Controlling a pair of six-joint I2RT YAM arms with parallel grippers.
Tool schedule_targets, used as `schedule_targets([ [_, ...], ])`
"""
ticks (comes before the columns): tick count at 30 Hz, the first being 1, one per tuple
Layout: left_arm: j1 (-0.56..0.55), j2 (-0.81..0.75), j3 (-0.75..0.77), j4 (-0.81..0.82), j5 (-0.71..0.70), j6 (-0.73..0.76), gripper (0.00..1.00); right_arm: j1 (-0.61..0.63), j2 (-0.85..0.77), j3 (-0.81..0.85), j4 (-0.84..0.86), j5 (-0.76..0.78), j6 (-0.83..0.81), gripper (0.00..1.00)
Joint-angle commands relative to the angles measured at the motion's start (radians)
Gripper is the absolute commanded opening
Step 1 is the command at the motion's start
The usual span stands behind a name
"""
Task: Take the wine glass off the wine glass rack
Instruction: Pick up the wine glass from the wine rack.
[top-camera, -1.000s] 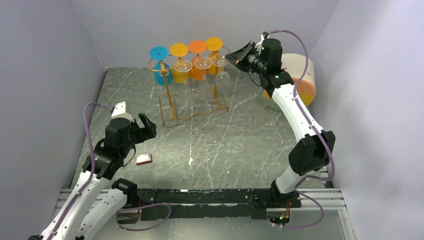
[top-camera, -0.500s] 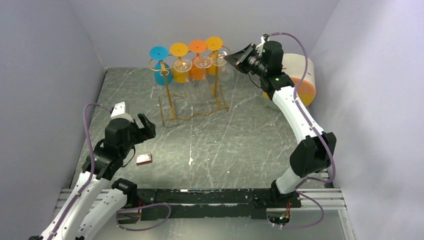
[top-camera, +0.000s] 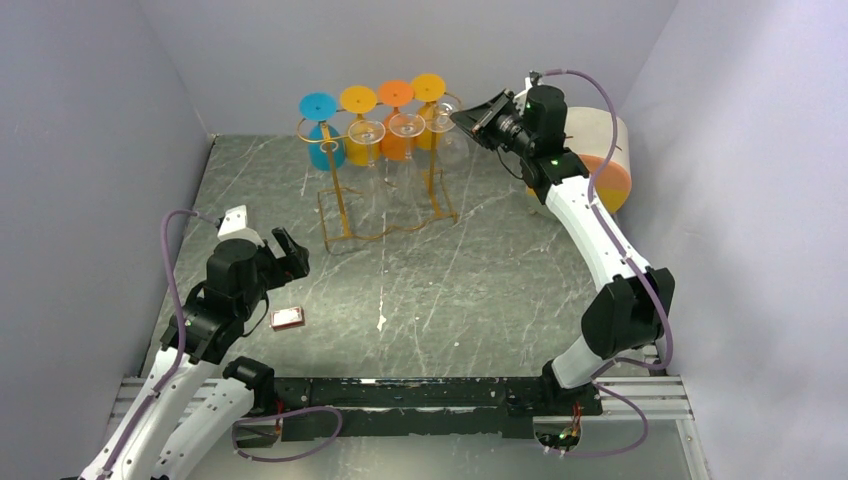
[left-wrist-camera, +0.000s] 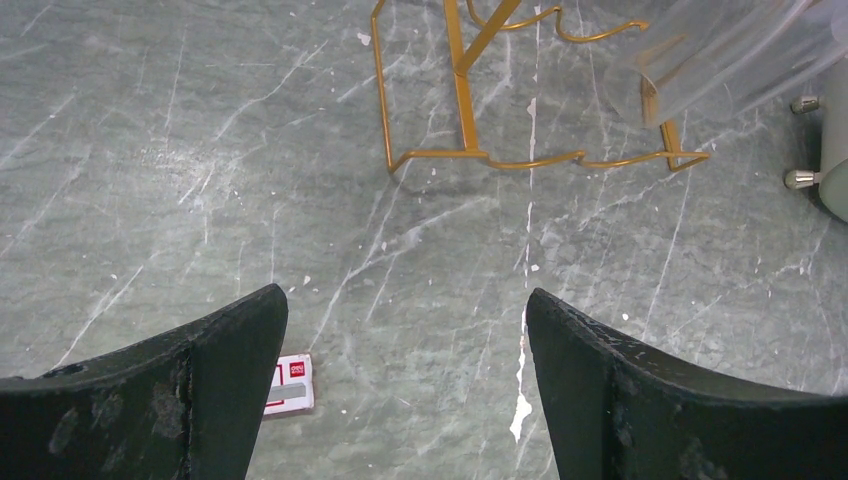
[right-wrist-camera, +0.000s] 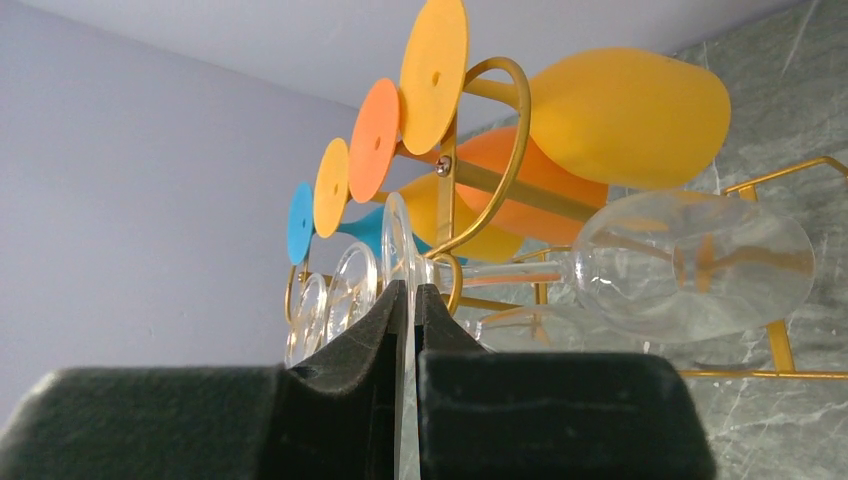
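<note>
**A:** What does the right wrist camera show that the overhead one cannot?

**B:** The grip itself. The right claw (right-wrist-camera: 405, 300) is clenched on the thin clear foot of the wine glass (right-wrist-camera: 700, 265), its fingers nearly meeting across it. The glass hangs at the right end of the wine glass rack (top-camera: 340, 205). From above you only see the claw level with the rack's top.

**A:** And the left wrist camera?

**B:** The rack's wire base on the tabletop (left-wrist-camera: 200, 150) and a small red-and-white box (left-wrist-camera: 290, 385). The left claw (left-wrist-camera: 405, 330) is spread wide, holding nothing.

**A:** Counts?

**B:** Seven glasses hang foot-up. Three are clear glasses (top-camera: 366, 131), the gripped one included. Then there is one blue glass (top-camera: 318, 105), one orange glass (top-camera: 395, 93) and two yellow glasses (top-camera: 357, 99). There is also one rack, one box and one white-and-orange tub (top-camera: 612, 160).

**A:** Poses?

**B:** The right arm (top-camera: 590, 215) stretches high and far toward the rack top. The left arm (top-camera: 215, 300) is folded low at the near left, with its claw tilted down and well apart from the rack.
</note>
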Motion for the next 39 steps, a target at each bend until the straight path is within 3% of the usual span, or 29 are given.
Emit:
schedule_targets([
  [1,0.009,-0.004,0.021,-0.012,-0.020,-0.013,0.93,0.001,-0.037,-0.032,0.042,0.030,0.025,0.00],
  [8,0.008,-0.018,0.035,-0.100,-0.083,-0.092,0.93,0.001,-0.035,-0.049,0.073,0.032,0.059,0.00],
  [19,0.008,-0.107,0.022,-0.069,-0.037,-0.045,0.93,0.002,-0.107,-0.069,0.008,0.121,0.082,0.00],
  [39,0.009,-0.130,0.016,-0.070,-0.050,-0.053,0.93,0.015,-0.117,-0.120,0.116,0.128,0.163,0.00],
])
